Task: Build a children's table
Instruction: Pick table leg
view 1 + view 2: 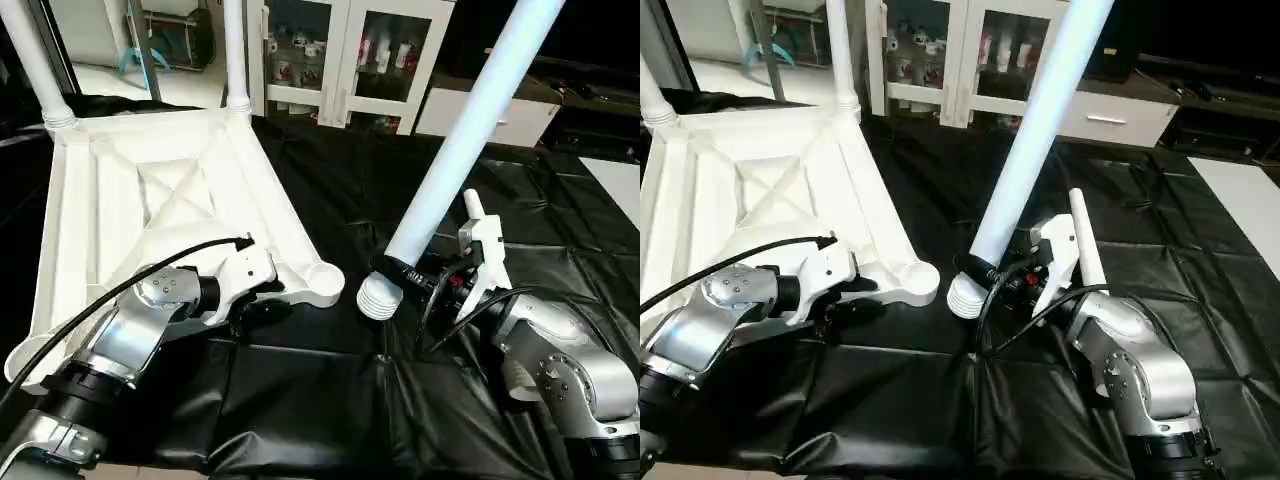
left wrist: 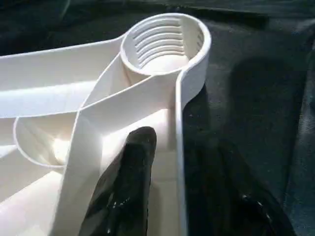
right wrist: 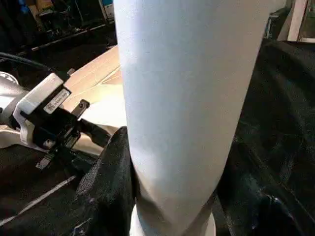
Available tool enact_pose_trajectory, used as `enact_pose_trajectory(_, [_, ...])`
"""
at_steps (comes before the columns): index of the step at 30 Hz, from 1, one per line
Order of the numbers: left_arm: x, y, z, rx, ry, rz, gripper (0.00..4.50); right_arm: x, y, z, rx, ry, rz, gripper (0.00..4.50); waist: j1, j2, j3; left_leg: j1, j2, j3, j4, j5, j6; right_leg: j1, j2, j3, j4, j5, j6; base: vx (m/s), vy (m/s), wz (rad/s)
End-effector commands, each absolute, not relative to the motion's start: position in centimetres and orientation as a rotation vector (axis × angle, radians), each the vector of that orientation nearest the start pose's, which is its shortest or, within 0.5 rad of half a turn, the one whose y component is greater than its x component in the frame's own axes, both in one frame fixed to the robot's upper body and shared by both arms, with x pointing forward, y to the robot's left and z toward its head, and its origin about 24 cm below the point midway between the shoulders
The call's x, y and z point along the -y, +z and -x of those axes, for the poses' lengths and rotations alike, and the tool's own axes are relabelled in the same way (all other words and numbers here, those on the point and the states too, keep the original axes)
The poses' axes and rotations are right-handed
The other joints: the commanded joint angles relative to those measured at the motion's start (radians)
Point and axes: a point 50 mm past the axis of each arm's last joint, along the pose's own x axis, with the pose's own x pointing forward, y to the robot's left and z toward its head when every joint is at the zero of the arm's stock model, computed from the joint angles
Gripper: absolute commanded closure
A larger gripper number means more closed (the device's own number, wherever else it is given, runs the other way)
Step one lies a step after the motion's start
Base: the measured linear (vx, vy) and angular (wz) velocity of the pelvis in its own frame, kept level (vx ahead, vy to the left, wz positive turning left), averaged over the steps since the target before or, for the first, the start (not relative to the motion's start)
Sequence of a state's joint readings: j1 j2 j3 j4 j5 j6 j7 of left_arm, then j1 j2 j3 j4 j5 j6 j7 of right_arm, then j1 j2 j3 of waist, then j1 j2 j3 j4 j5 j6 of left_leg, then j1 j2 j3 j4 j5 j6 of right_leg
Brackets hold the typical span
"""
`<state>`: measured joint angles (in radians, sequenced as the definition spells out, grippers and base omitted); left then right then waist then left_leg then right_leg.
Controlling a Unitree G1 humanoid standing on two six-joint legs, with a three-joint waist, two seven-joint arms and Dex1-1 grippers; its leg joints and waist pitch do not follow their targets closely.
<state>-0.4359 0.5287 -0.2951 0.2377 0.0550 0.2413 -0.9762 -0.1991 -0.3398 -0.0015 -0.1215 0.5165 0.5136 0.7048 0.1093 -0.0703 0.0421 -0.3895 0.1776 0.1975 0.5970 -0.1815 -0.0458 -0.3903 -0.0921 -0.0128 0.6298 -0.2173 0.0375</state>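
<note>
While the white plastic square tabletop (image 1: 150,190) lies ribbed side up at ten o'clock on the black-sheeted bench (image 1: 330,400), its edge is straddled by the parted left tool (image 2: 162,196); a long tapered white tube leg (image 1: 470,130) is clamped in the right tool (image 1: 405,275), beside the empty threaded corner socket (image 2: 162,42).

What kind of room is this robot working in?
Probably a living room or a home-style lab. A white glass-door cabinet with small items on its shelves stands at the back, a low white drawer unit sits beside it, and black sheeting covers the work area under the tabletop.
</note>
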Motion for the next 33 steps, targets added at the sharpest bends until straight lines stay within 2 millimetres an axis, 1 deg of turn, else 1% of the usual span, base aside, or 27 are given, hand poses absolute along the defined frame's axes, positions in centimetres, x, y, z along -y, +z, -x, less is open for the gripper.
enact_pose_trajectory(1, [-16.4, 6.4, -30.3, -0.444, -1.056, -0.605, 2.87, 15.5, 9.9, -26.8, -0.136, 0.858, -0.198, 2.65, -0.004, 0.012, -0.055, 0.035, 0.048, -0.020, -0.081, -0.197, -0.035, 0.019, -0.042, 0.021, -0.067, -0.052, -0.185, 0.000, 0.000, 0.00])
enact_pose_trajectory(2, [-16.4, 6.4, -30.3, -0.452, -1.060, -0.607, 3.04, 15.5, 9.9, -26.8, -0.136, 0.858, -0.199, 2.65, -0.004, 0.014, -0.054, 0.035, 0.048, -0.020, -0.082, -0.203, -0.037, 0.018, -0.042, 0.022, -0.068, -0.060, -0.185, 0.000, 0.000, 0.00])
enact_pose_trajectory(3, [-16.4, 6.3, -30.2, -0.465, -1.068, -0.605, 3.04, 15.6, 9.9, -26.8, -0.136, 0.857, -0.200, 2.65, -0.005, 0.013, -0.054, 0.035, 0.048, -0.020, -0.083, -0.210, -0.039, 0.018, -0.042, 0.022, -0.069, -0.068, -0.185, 0.000, 0.000, 0.00])
enact_pose_trajectory(4, [-16.5, 6.3, -30.2, -0.472, -1.072, -0.604, 3.23, 15.6, 9.9, -26.8, -0.136, 0.856, -0.200, 2.65, -0.005, 0.013, -0.054, 0.036, 0.048, -0.021, -0.083, -0.222, -0.042, 0.018, -0.042, 0.022, -0.070, -0.084, -0.183, 0.000, 0.000, 0.00])
enact_pose_trajectory(6, [-16.5, 6.2, -30.1, -0.483, -1.081, -0.608, 3.26, 15.6, 9.9, -26.8, -0.136, 0.855, -0.201, 2.65, -0.007, 0.014, -0.053, 0.036, 0.049, -0.022, -0.086, -0.242, -0.050, 0.017, -0.043, 0.022, -0.072, -0.108, -0.181, 0.000, 0.000, 0.00])
enact_pose_trajectory(7, [-16.6, 6.2, -30.1, -0.485, -1.082, -0.610, 3.49, 15.6, 9.9, -26.8, -0.135, 0.855, -0.201, 2.65, -0.007, 0.014, -0.053, 0.037, 0.049, -0.023, -0.086, -0.244, -0.052, 0.017, -0.043, 0.022, -0.072, -0.111, -0.180, 0.000, 0.000, 0.00])
enact_pose_trajectory(8, [-16.8, 5.9, -29.8, -0.510, -1.100, -0.625, 3.49, 15.6, 10.0, -27.0, -0.130, 0.851, -0.201, 2.65, -0.010, 0.021, -0.053, 0.037, 0.049, -0.024, -0.088, -0.254, -0.057, 0.016, -0.042, 0.022, -0.073, -0.113, -0.179, 0.000, 0.000, 0.00])
enact_pose_trajectory(9, [-16.8, 5.9, -29.7, -0.512, -1.102, -0.626, 3.67, 15.6, 10.0, -27.0, -0.129, 0.850, -0.200, 2.65, -0.011, 0.020, -0.053, 0.037, 0.049, -0.025, -0.089, -0.265, -0.062, 0.016, -0.042, 0.022, -0.073, -0.119, -0.179, 0.000, 0.000, 0.00])
enact_pose_trajectory(10, [-16.9, 5.8, -29.6, -0.526, -1.111, -0.630, 3.67, 15.7, 10.1, -27.1, -0.127, 0.848, -0.200, 2.65, -0.012, 0.022, -0.053, 0.037, 0.048, -0.025, -0.089, -0.267, -0.064, 0.017, -0.042, 0.022, -0.073, -0.118, -0.179, 0.000, 0.000, 0.00])
enact_pose_trajectory(11, [-16.9, 5.7, -29.4, -0.536, -1.120, -0.629, 3.71, 15.7, 10.1, -27.2, -0.125, 0.847, -0.200, 2.65, -0.015, 0.020, -0.054, 0.036, 0.048, -0.025, -0.089, -0.262, -0.064, 0.017, -0.042, 0.021, -0.072, -0.108, -0.181, 0.000, 0.000, 0.00])
enact_pose_trajectory(12, [-17.0, 5.6, -29.2, -0.547, -1.126, -0.627, 3.78, 15.7, 10.1, -27.2, -0.123, 0.845, -0.200, 2.65, -0.016, 0.023, -0.053, 0.036, 0.048, -0.025, -0.089, -0.257, -0.063, 0.017, -0.042, 0.022, -0.070, -0.098, -0.185, 0.000, 0.000, 0.00])
enact_pose_trajectory(14, [-17.1, 5.6, -29.1, -0.550, -1.128, -0.626, 4.01, 15.7, 10.1, -27.2, -0.122, 0.845, -0.199, 2.65, -0.020, 0.022, -0.054, 0.035, 0.048, -0.025, -0.088, -0.252, -0.061, 0.019, -0.042, 0.021, -0.069, -0.085, -0.191, 0.000, 0.000, 0.00])
enact_pose_trajectory(15, [-17.1, 5.5, -29.0, -0.557, -1.134, -0.630, 4.07, 15.7, 10.1, -27.2, -0.121, 0.844, -0.199, 2.65, -0.021, 0.025, -0.054, 0.036, 0.048, -0.025, -0.087, -0.248, -0.058, 0.019, -0.041, 0.021, -0.069, -0.075, -0.194, 0.000, 0.000, 0.00])
enact_pose_trajectory(17, [-17.2, 5.3, -28.9, -0.564, -1.140, -0.654, 4.21, 15.7, 10.1, -27.2, -0.119, 0.844, -0.198, 2.65, -0.021, 0.024, -0.054, 0.037, 0.048, -0.024, -0.086, -0.247, -0.055, 0.018, -0.040, 0.021, -0.069, -0.072, -0.197, 0.000, 0.000, 0.00])
enact_pose_trajectory(19, [-17.2, 5.3, -28.8, -0.565, -1.145, -0.645, 4.44, 15.7, 10.1, -27.3, -0.119, 0.844, -0.197, 2.65, -0.021, 0.025, -0.054, 0.037, 0.048, -0.023, -0.087, -0.249, -0.054, 0.018, -0.040, 0.021, -0.069, -0.069, -0.200, 0.000, 0.000, 0.00])
enact_pose_trajectory(23, [-17.1, 5.4, -28.6, -0.579, -1.166, -0.626, 4.50, 15.6, 10.3, -27.4, -0.112, 0.845, -0.198, 2.65, -0.020, 0.025, -0.052, 0.038, 0.049, -0.023, -0.088, -0.268, -0.059, 0.017, -0.042, 0.022, -0.071, -0.097, -0.200, 0.000, 0.000, 0.00])
enact_pose_trajectory(24, [-16.9, 5.5, -28.4, -0.573, -1.185, -0.606, 4.50, 15.5, 10.6, -27.8, -0.103, 0.842, -0.213, 2.65, -0.021, 0.023, -0.052, 0.039, 0.049, -0.023, -0.089, -0.274, -0.059, 0.015, -0.042, 0.022, -0.073, -0.111, -0.198, 0.000, 0.000, 0.00])
enact_pose_trajectory(26, [-16.6, 5.7, -28.3, -0.557, -1.201, -0.590, 4.50, 15.3, 10.9, -28.1, -0.097, 0.845, -0.227, 2.65, -0.022, 0.023, -0.052, 0.039, 0.049, -0.023, -0.089, -0.275, -0.064, 0.014, -0.041, 0.022, -0.072, -0.120, -0.197, 0.000, 0.000, 0.00])
enact_pose_trajectory(28, [-16.1, 5.7, -28.1, -0.544, -1.229, -0.585, 4.50, 14.9, 11.2, -28.5, -0.097, 0.866, -0.229, 2.65, -0.022, 0.021, -0.054, 0.040, 0.049, -0.023, -0.088, -0.265, -0.061, 0.014, -0.042, 0.022, -0.070, -0.113, -0.201, 0.000, 0.000, 0.00])
enact_pose_trajectory(29, [-15.8, 5.7, -27.8, -0.542, -1.251, -0.585, 4.50, 14.5, 11.4, -28.9, -0.100, 0.888, -0.223, 2.65, -0.021, 0.021, -0.054, 0.041, 0.050, -0.022, -0.087, -0.247, -0.057, 0.015, -0.041, 0.022, -0.068, -0.094, -0.202, 0.000, 0.000, 0.00])
enact_pose_trajectory(30, [-15.5, 5.5, -27.6, -0.541, -1.271, -0.584, 4.50, 14.1, 11.5, -29.1, -0.100, 0.904, -0.214, 2.65, -0.022, 0.014, -0.055, 0.040, 0.049, -0.019, -0.085, -0.225, -0.050, 0.015, -0.040, 0.021, -0.066, -0.075, -0.204, 0.000, 0.000, 0.00])
enact_pose_trajectory(31, [-15.4, 5.5, -27.6, -0.541, -1.276, -0.584, 4.50, 14.0, 11.5, -29.2, -0.100, 0.908, -0.212, 2.65, -0.020, 0.017, -0.055, 0.040, 0.048, -0.019, -0.084, -0.217, -0.047, 0.015, -0.040, 0.021, -0.065, -0.070, -0.206, 0.000, 0.000, 0.00])
enact_pose_trajectory(32, [-15.1, 5.3, -27.5, -0.539, -1.285, -0.585, 4.50, 13.6, 11.6, -29.5, -0.101, 0.924, -0.207, 2.65, -0.021, 0.010, -0.055, 0.038, 0.049, -0.017, -0.083, -0.205, -0.042, 0.016, -0.041, 0.021, -0.065, -0.061, -0.208, 0.000, 0.000, 0.00])
enact_pose_trajectory(33, [-14.9, 5.3, -27.4, -0.538, -1.292, -0.584, 4.50, 13.2, 11.7, -29.7, -0.105, 0.942, -0.211, 2.65, -0.017, 0.016, -0.055, 0.040, 0.048, -0.017, -0.082, -0.197, -0.039, 0.015, -0.041, 0.021, -0.064, -0.062, -0.207, 0.000, 0.000, 0.00])
